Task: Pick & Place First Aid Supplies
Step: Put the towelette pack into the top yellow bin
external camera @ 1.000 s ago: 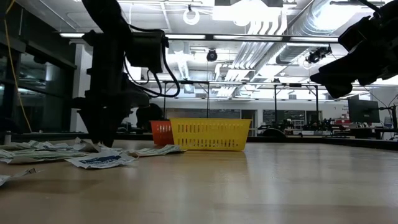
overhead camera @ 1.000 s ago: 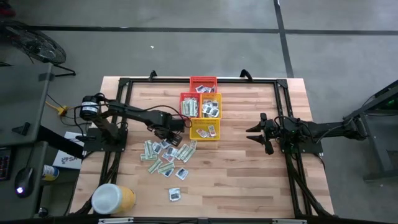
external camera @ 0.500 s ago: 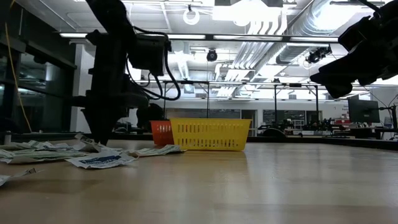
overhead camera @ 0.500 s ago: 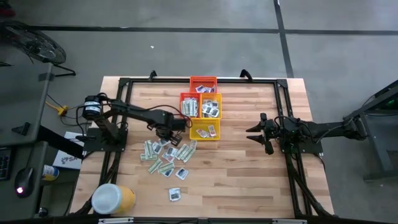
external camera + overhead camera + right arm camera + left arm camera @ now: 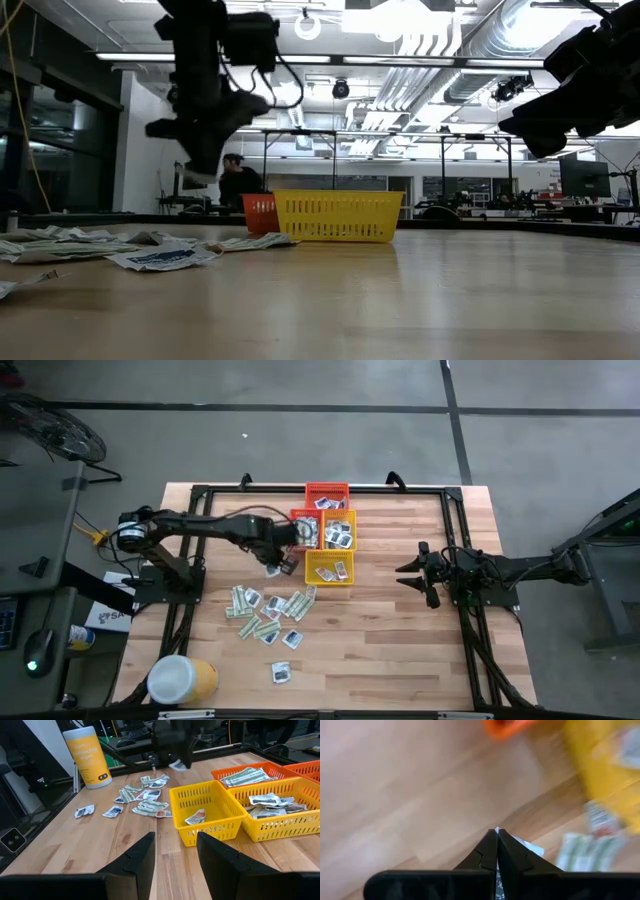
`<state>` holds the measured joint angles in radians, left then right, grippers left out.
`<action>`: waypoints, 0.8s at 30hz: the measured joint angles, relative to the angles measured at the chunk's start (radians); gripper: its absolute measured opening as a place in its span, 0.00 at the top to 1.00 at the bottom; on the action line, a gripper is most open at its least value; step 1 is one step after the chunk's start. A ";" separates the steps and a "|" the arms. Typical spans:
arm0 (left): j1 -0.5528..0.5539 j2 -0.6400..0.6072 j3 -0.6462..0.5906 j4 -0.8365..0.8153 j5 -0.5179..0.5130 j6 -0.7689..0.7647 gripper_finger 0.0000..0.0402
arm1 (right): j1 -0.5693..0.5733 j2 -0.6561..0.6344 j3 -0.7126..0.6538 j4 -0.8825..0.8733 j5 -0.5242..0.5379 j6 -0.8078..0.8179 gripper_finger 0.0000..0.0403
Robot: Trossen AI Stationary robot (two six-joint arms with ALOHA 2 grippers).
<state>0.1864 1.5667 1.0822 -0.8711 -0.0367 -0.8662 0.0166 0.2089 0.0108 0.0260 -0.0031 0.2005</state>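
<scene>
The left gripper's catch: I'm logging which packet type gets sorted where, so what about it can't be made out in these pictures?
- Packet type: left wrist view, mostly behind the shut left gripper, only a white corner shows.
- Its print: high view, packet too small; right wrist view, blurred.
- Its outline: low view, dark against bright room lights.
- Target basket: undecidable; held above bare table, short of the yellow basket.

I log: left gripper (image 5: pixel 281 563) clamped on white packet (image 5: pixel 273 570), just beside yellow basket (image 5: pixel 329 569); loose packets (image 5: pixel 268 610) near basket; right gripper (image 5: pixel 412 575) well apart.
</scene>
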 joint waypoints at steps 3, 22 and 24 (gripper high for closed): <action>0.030 -0.012 0.046 -0.001 -0.023 0.020 1.00 | 0.000 0.000 0.000 0.000 0.000 0.000 0.65; 0.150 0.092 0.136 0.560 -0.047 -0.042 1.00 | 0.000 0.000 0.000 0.000 0.000 0.000 0.65; 0.158 0.129 0.136 0.639 -0.042 -0.076 1.00 | 0.000 0.000 0.000 0.000 0.000 0.000 0.65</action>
<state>0.3446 1.6959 1.2182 -0.2316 -0.0786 -0.9417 0.0166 0.2089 0.0109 0.0261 -0.0029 0.2005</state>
